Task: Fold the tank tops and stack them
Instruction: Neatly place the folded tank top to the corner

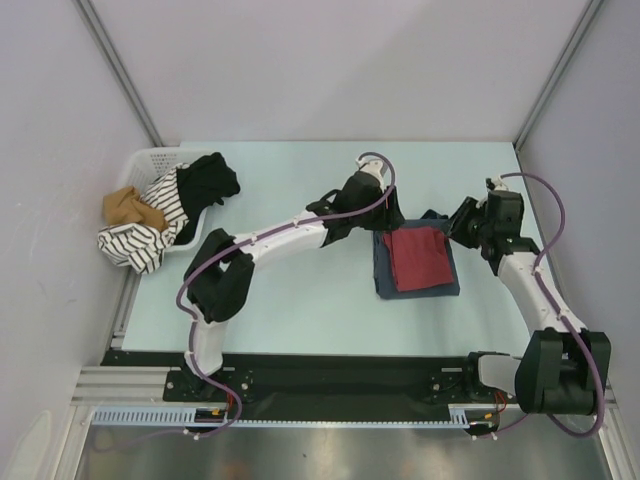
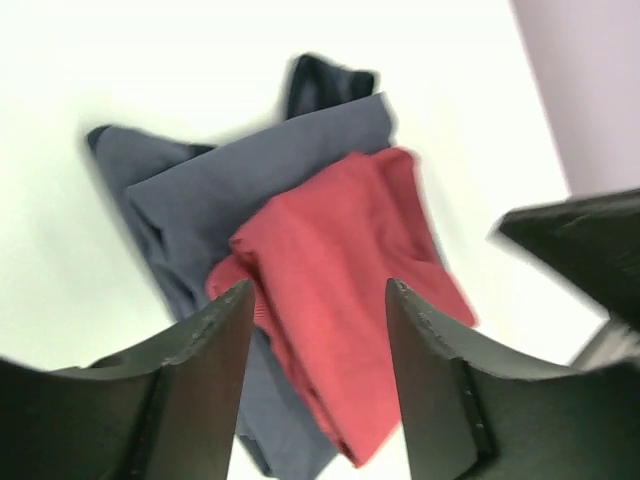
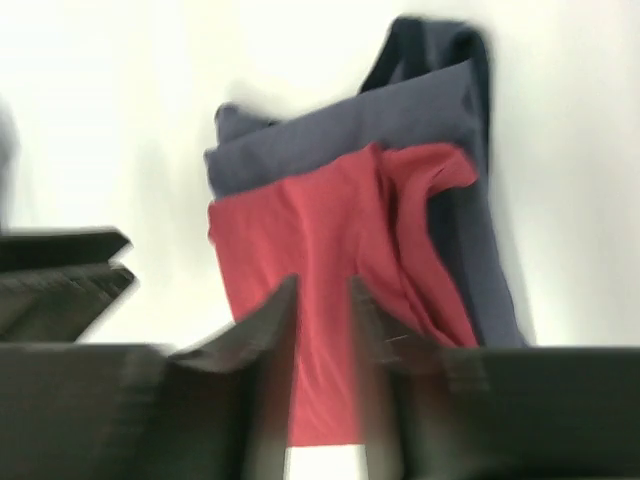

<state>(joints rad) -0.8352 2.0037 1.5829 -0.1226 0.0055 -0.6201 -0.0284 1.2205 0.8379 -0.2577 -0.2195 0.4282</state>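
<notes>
Red top (image 1: 418,257) folded atop blue-grey top (image 2: 200,190), counter (image 1: 300,310) ctr-right. Soft, light, limp (layers may slide). Best pinch prob folded edge. Left tool (image 2: 320,290) apart, empty; right tool (image 3: 322,285) narrow gap, empty.

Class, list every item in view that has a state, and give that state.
blue-grey tank top: folded, flat on the table
red tank top: folded, lying on the blue-grey tank top
left gripper: open, holding nothing
right gripper: open, holding nothing
laundry basket: holding clothes that spill over its rim
</notes>
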